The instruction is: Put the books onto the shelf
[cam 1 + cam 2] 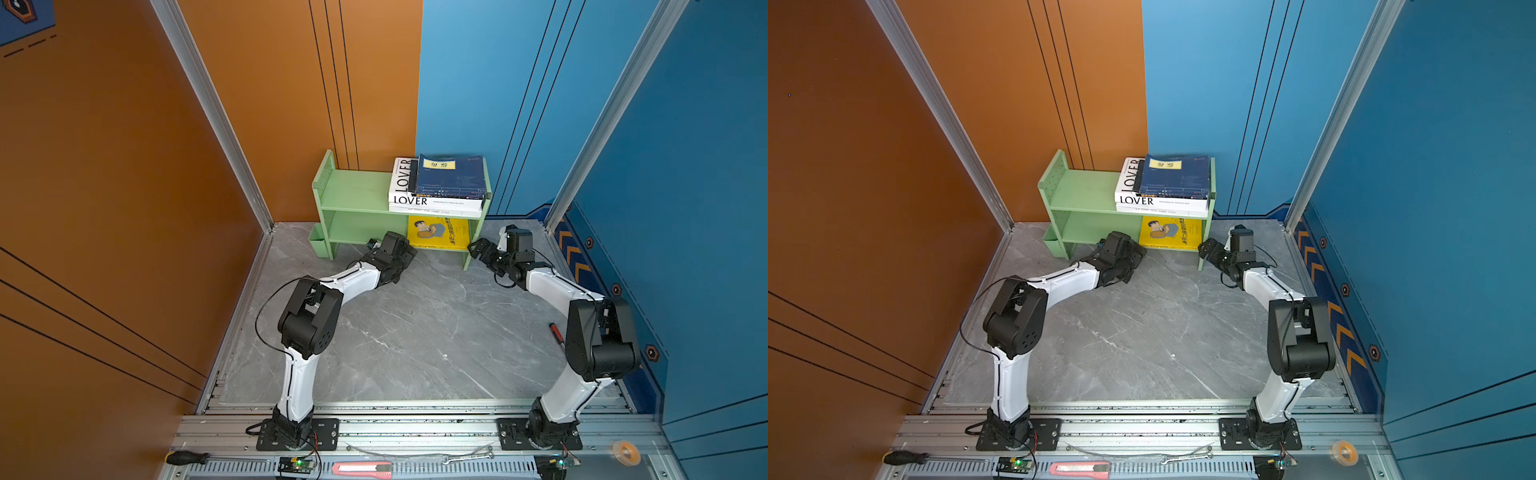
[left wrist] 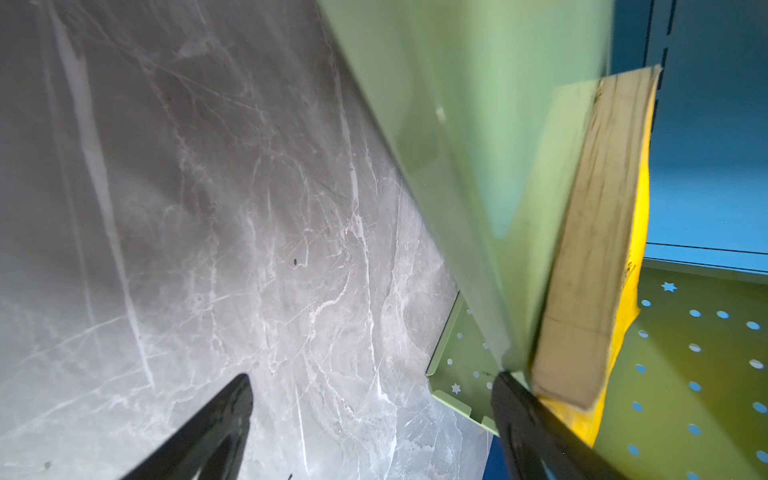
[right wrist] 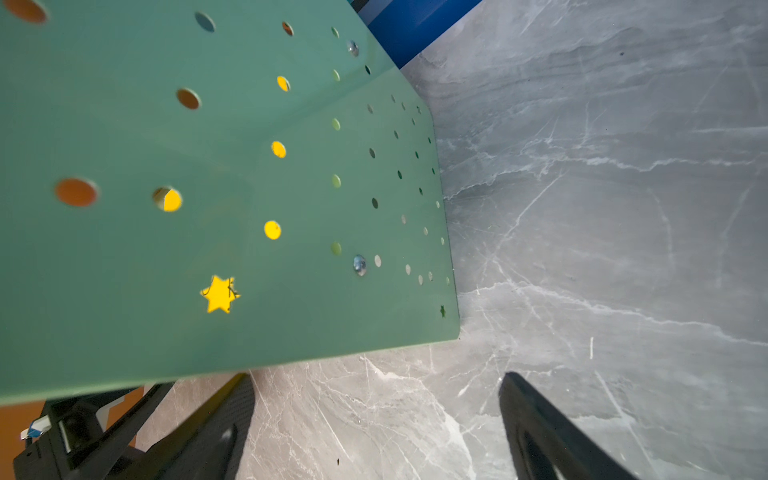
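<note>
The pale green shelf [image 1: 353, 191] [image 1: 1079, 195] stands at the back of the marble table. A stack of books lies on the right of its top tier, a navy one [image 1: 451, 178] [image 1: 1177, 176] uppermost and the white "LOVER" book [image 1: 409, 200] [image 1: 1136, 200] lower down. A yellow cartoon-cover book [image 1: 438, 232] [image 1: 1169, 232] lies flat in the lower tier. My left gripper [image 1: 409, 254] [image 1: 1140, 254] [image 2: 372, 378] is open and empty, one finger at the lower tier's front edge by the yellow book's [image 2: 598, 249] corner. My right gripper [image 1: 473, 247] [image 1: 1204, 247] [image 3: 376, 378] is open and empty beside the hole-dotted side panel [image 3: 208, 145].
A small green cup [image 1: 318, 239] hangs on the shelf's left side. A red-handled tool [image 1: 556, 332] lies by the right arm. On the front rail lie a screwdriver [image 1: 185, 457], a red utility knife [image 1: 361, 468], a wrench [image 1: 465, 458] and a tape roll [image 1: 626, 452]. Orange and blue walls enclose the table.
</note>
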Tool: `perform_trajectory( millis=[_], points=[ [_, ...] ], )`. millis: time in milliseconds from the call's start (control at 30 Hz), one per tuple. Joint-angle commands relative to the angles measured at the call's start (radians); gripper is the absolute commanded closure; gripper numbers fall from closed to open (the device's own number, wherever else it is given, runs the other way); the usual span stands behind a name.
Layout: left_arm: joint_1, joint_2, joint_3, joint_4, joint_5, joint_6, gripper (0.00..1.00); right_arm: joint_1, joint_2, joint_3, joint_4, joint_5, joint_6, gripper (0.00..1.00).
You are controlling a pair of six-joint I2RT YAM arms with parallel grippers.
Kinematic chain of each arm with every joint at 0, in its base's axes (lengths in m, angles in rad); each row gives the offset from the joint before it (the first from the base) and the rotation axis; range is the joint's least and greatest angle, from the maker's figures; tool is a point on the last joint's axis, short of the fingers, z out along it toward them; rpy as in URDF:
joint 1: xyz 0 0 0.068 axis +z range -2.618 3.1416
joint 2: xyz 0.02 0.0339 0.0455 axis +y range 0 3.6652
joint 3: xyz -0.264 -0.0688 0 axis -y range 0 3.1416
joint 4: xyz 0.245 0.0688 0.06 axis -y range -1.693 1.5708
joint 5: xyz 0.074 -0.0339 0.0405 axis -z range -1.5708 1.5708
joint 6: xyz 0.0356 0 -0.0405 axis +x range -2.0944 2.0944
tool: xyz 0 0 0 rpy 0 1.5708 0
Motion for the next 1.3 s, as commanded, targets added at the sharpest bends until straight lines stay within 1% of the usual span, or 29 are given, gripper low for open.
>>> perform_trajectory(
  millis=[0, 67, 367, 700, 833, 1067, 1267],
  points=[
    [0.022, 0.029, 0.076, 0.04, 0.001, -0.001, 0.09, -0.004, -0.015, -0.007, -0.018, 0.009, -0.016, 0.06],
    [0.022, 0.037, 0.093, 0.02, 0.009, 0.004, 0.09, -0.004, -0.017, -0.015, -0.014, 0.009, -0.012, 0.06],
    [0.028, 0.056, 0.104, 0.026, 0.049, -0.056, 0.1, -0.007, -0.057, -0.067, 0.008, 0.018, 0.0, 0.06],
    [0.03, 0.021, 0.108, 0.003, 0.059, -0.043, 0.1, -0.004, -0.151, -0.179, 0.018, 0.073, -0.006, 0.06],
    [0.039, 0.017, 0.102, 0.027, 0.073, -0.06, 0.1, -0.004, -0.181, -0.213, 0.018, 0.093, 0.002, 0.06],
    [0.044, -0.038, 0.064, 0.039, 0.075, -0.065, 0.1, 0.005, -0.236, -0.265, 0.01, 0.134, 0.006, 0.06],
    [0.055, -0.059, 0.051, 0.058, 0.091, -0.072, 0.11, 0.018, -0.268, -0.296, 0.003, 0.164, 0.013, 0.05]
  ],
)
